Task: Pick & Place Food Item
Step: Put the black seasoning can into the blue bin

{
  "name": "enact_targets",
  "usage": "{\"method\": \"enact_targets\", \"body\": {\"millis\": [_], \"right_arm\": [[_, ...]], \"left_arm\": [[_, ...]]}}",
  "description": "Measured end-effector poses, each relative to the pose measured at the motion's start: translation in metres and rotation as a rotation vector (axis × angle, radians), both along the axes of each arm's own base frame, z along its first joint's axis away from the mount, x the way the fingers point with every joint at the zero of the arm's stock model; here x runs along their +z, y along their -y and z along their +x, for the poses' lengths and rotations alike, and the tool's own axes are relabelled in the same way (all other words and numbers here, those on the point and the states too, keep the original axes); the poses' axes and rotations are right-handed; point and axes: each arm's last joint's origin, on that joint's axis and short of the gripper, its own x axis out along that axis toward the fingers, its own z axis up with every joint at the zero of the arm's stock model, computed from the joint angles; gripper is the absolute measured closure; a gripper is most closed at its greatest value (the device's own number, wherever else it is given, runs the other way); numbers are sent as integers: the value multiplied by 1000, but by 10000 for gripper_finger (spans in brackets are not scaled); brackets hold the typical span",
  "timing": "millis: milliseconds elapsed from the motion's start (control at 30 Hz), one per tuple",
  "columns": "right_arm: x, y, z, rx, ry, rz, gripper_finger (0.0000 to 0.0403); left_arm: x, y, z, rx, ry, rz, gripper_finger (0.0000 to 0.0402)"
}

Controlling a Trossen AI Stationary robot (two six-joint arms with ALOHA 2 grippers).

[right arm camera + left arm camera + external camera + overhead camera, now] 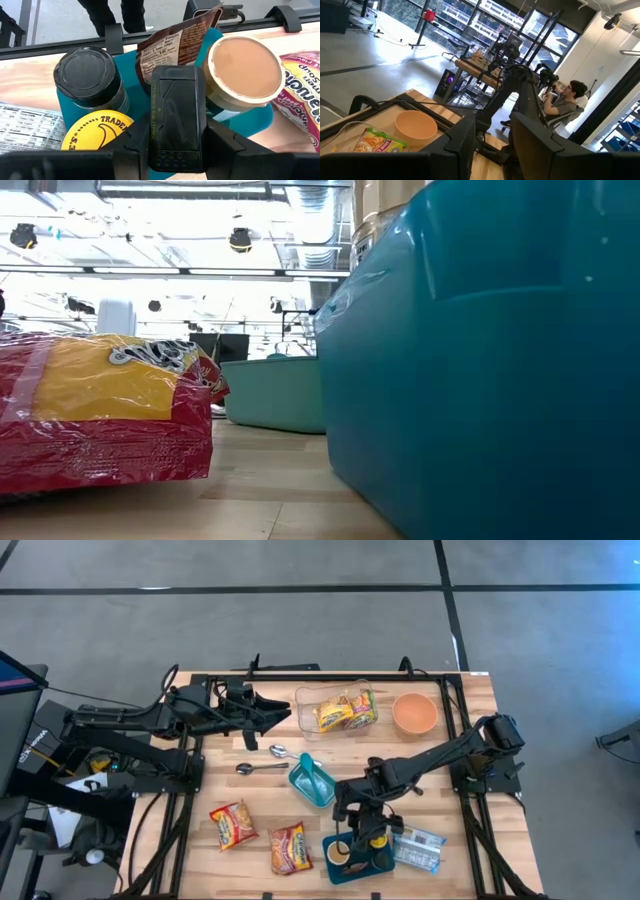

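Hovering over the teal bin at the surface's near edge, my right pincer is above a brown snack pouch among a black-lidded jar, a yellow lid and a tan-lidded cup. A black object between the fingers hides most of the pouch. My left pincer waits beside the clear container; it is empty.

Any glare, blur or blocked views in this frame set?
Low view: the teal bin sits so close that it fills the right half, soft-edged; ceiling lights glare behind; the noodle packet wrapper shines. Right wrist view: the black object between the gripper's fingers hides the bin's middle. Left wrist view: bright windows, dim foreground. High view: even light, soft shadows.
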Motion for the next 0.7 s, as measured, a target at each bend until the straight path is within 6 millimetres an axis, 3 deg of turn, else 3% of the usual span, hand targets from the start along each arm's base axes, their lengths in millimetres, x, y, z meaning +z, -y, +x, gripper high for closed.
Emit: {"method": "enact_targets", "body": {"millis": [700], "right_arm": [[0, 4, 1, 91, 80, -28, 282]], "left_arm": [[0, 0, 0, 2, -1, 0, 279]]}}
